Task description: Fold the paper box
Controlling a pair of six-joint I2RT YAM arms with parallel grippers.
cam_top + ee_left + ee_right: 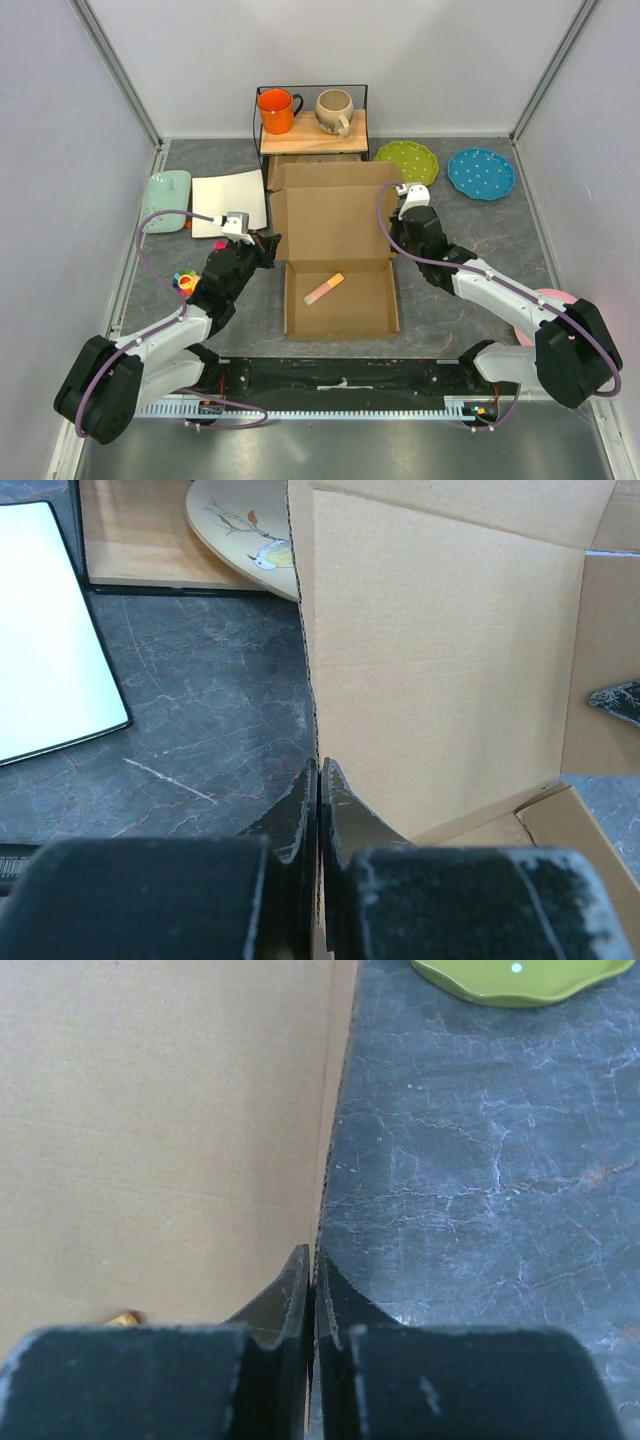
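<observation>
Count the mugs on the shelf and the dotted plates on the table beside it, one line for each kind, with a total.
Mugs: 2, the orange mug and the beige mug
Dotted plates: 2, the green plate and the blue plate
Total: 4

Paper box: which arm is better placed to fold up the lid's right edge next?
Right. The right claw is shut on that very edge of the paper box. The left claw is clamped on the opposite edge and would have to release and reach across.
</observation>
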